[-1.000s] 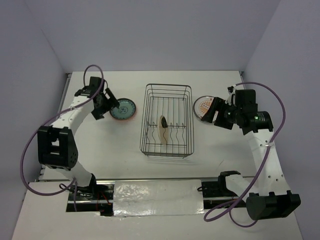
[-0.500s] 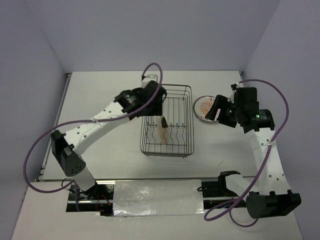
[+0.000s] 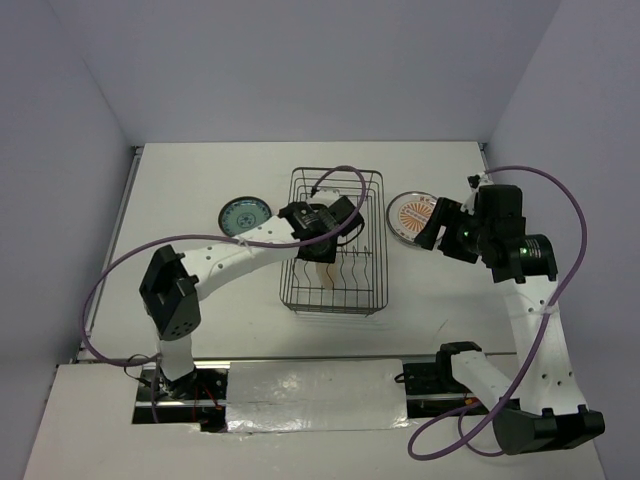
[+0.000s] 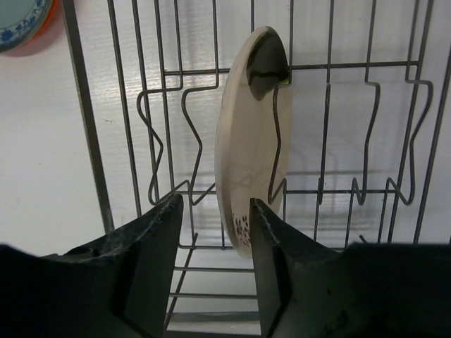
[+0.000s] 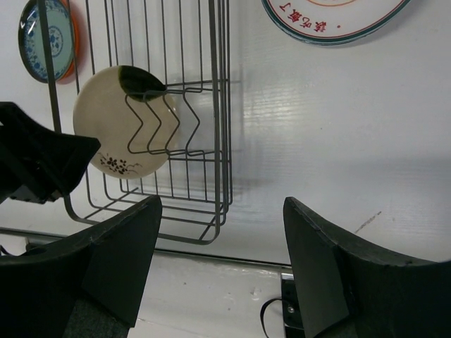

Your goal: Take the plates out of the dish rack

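The dish rack stands mid-table, and one cream plate stands on edge among its prongs. My left gripper hangs over that plate. In the left wrist view the cream plate has its near rim between my fingertips. It lies close to the right finger, with a gap to the left one, so the left gripper is partly open. A teal plate with an orange rim lies left of the rack. An orange-patterned plate lies to its right, beside my open, empty right gripper.
The right wrist view shows the rack's wire side, the cream plate behind the prongs, the teal plate and the patterned plate's rim. The right gripper hovers over bare table beside the patterned plate.
My left arm swung from the teal plate on the left to above the rack, and its jaws narrowed round the cream plate's rim. The right arm shifted only slightly.
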`<state>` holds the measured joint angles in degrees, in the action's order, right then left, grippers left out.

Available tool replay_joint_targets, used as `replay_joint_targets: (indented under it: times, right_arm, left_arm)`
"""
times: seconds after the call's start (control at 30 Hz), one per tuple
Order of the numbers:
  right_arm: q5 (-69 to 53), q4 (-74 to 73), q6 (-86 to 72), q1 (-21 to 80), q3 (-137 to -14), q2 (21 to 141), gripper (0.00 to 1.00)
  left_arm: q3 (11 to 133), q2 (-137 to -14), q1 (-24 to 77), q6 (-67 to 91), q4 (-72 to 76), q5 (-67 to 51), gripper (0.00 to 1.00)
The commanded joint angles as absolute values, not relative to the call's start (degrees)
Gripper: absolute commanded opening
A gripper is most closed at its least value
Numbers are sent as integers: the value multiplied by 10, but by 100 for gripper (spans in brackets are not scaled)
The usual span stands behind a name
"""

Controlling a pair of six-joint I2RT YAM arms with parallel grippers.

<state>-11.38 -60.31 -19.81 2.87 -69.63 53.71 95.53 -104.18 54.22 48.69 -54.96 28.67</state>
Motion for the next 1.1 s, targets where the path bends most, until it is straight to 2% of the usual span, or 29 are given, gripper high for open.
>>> replay_joint_targets:
  times: [0.0, 0.2, 0.33, 0.57, 0.73, 0.9, 1.0, 1.03, 1.07]
  right_arm:
    - [-120, -606, -192, 33, -687, 525, 77]
    - [-128, -601, -194, 33, -683, 523, 77]
    - [-127, -606, -196, 33, -693, 526, 77]
    - [-120, -609, -193, 33, -695, 525, 77]
    - [-119, -612, -192, 33, -706, 532, 77]
    - [-122, -613, -195, 33, -717, 539, 77]
    - [-127, -606, -197, 33, -714, 541, 77]
    - [-134, -603, -199, 33, -708, 541, 77]
    - [-150, -598, -200, 33, -704, 538, 77]
  left_arm:
    - [950, -1069, 542, 516, -556, 307, 54]
    - [943, -1090, 542, 520, -537, 311, 39]
    - [992, -1115, 545, 549, -590, 326, 19]
    - [1085, -1086, 550, 607, -700, 384, 0]
    - [1192, -1059, 540, 636, -787, 460, 0]
    - [1151, -976, 427, 590, -731, 442, 0]
    - [1045, -900, 305, 507, -595, 346, 0]
    - [961, -858, 270, 489, -550, 304, 0]
    - [920, -840, 198, 470, -444, 204, 0]
